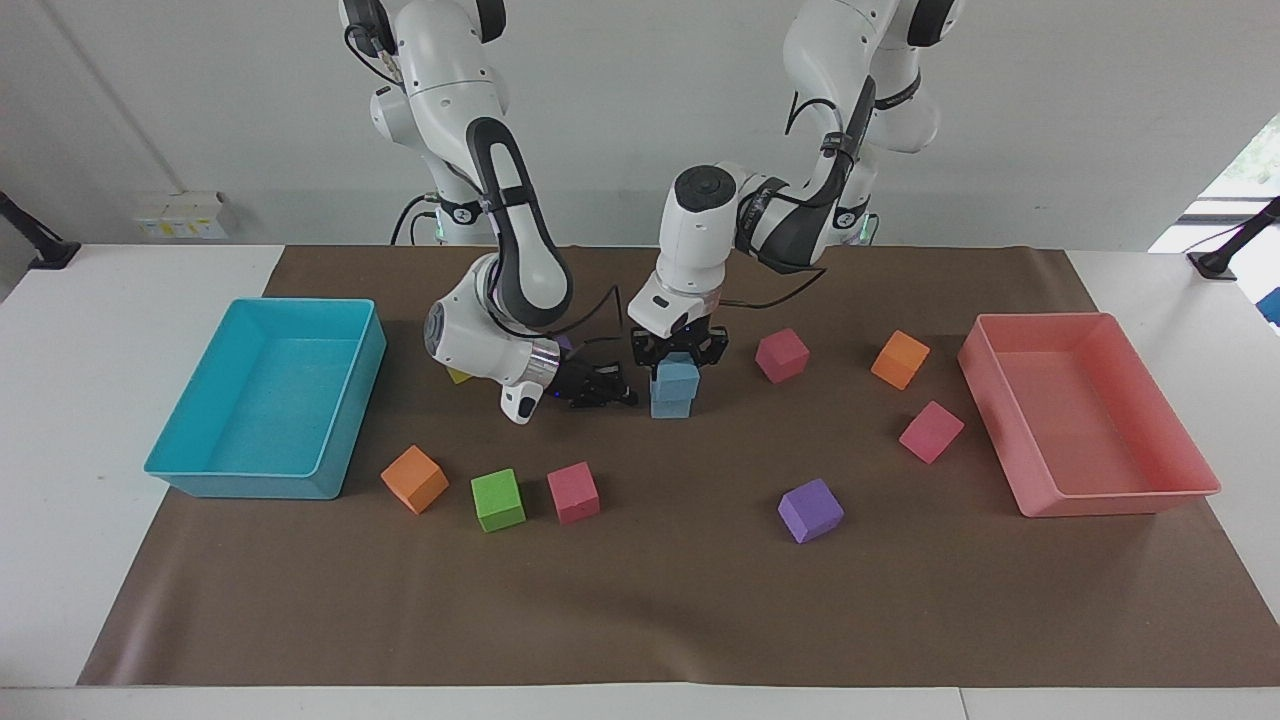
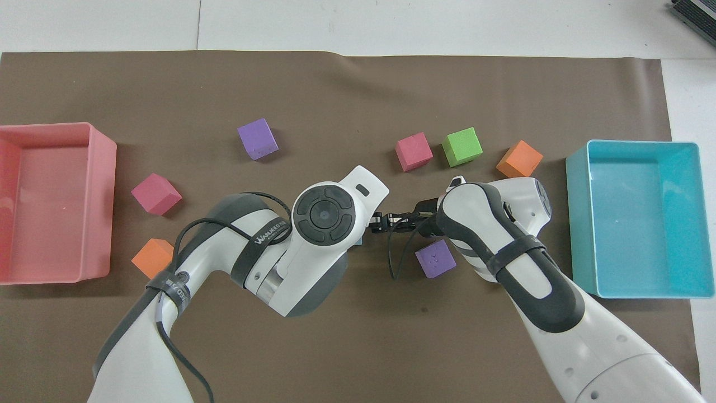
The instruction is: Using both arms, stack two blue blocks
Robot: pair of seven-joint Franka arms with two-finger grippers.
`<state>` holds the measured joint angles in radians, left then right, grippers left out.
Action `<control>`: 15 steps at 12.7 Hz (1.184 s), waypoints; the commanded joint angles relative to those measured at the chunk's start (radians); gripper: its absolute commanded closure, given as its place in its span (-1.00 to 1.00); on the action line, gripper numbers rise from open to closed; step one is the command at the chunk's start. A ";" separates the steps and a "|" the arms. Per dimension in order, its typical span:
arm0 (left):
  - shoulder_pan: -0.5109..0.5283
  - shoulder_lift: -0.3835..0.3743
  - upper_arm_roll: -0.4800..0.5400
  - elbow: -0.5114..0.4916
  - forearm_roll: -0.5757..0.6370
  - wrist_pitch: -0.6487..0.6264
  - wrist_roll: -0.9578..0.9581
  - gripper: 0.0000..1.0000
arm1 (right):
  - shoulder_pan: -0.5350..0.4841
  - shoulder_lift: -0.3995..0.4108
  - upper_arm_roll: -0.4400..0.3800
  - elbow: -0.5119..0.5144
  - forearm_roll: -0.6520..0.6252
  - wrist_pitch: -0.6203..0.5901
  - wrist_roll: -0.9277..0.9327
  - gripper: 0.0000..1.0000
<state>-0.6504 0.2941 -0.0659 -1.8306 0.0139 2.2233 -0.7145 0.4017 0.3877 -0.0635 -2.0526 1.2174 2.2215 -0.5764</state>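
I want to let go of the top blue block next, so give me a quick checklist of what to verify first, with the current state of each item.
1. Upper blue block sits on lower blue block: not yet, still being lowered and slightly offset in the facing view.
2. Left gripper shut on upper blue block: ok.
3. Lower blue block flat on the brown mat: ok.
4. Right gripper shut, low beside the stack: ok; touching the lower block: cannot tell.
5. Nearest loose cube, pink cube, apart from the stack: ok.
6. Stack seen from overhead: cannot tell, left arm covers it.
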 commanded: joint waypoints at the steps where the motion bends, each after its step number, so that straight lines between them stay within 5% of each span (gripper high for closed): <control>1: -0.022 0.007 0.015 -0.013 0.020 0.024 -0.007 0.53 | -0.006 -0.013 0.007 -0.021 0.037 0.020 -0.030 1.00; 15: -0.029 -0.001 0.015 -0.030 0.020 0.009 0.058 0.48 | -0.004 -0.013 0.005 -0.023 0.039 0.021 -0.030 1.00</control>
<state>-0.6610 0.3028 -0.0675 -1.8424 0.0164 2.2239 -0.6671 0.4017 0.3877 -0.0635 -2.0549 1.2174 2.2215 -0.5764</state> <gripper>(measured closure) 0.410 0.991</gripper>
